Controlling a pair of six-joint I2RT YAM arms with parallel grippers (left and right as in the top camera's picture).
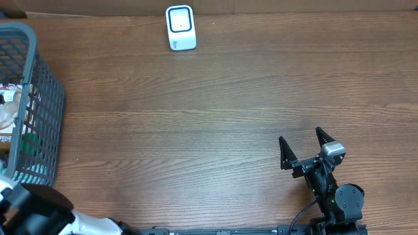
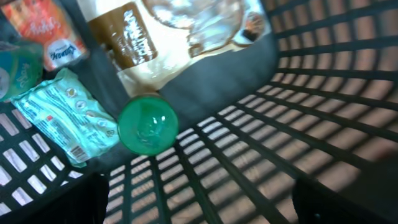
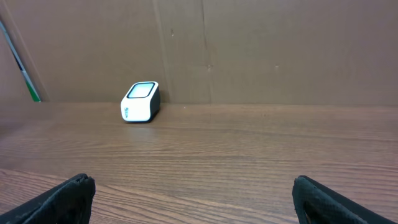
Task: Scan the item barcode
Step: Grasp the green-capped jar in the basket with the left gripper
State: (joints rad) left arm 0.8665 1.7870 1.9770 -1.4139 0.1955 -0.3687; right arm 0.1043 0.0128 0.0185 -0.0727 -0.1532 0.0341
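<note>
Looking down through the left wrist camera, I judge we are at the picking step: the left gripper (image 2: 199, 208) hangs inside the dark grey plastic lattice basket (image 1: 47, 111), its jaws spread about as wide as they go and nothing between them. No item is lifted yet, so the scan itself is some way off.

Inside the basket I make out a round green plastic cap (image 2: 147, 124), seemingly a bottle top seen end-on, just beside a mint-green printed packet (image 2: 65, 115). Behind them lies a brown and white glossy bag (image 2: 174, 37), and in the far left corner an orange-red pouch (image 2: 53, 28) above a teal item (image 2: 13, 71) too blurred to identify. Which one is meant for scanning I cannot tell; the green cap sits nearest the line of the jaws.

Next, as I see it: lower onto one item, close firmly, lift it clear of the basket wall, then carry it to the white box-shaped barcode scanner (image 1: 181, 27) at the far edge of the wooden table (image 1: 215, 104), well apart from the basket, barcode facing its window.

The right gripper (image 1: 304, 149) sits low over the near side of the table, fully open and empty, pointed toward the scanner.
</note>
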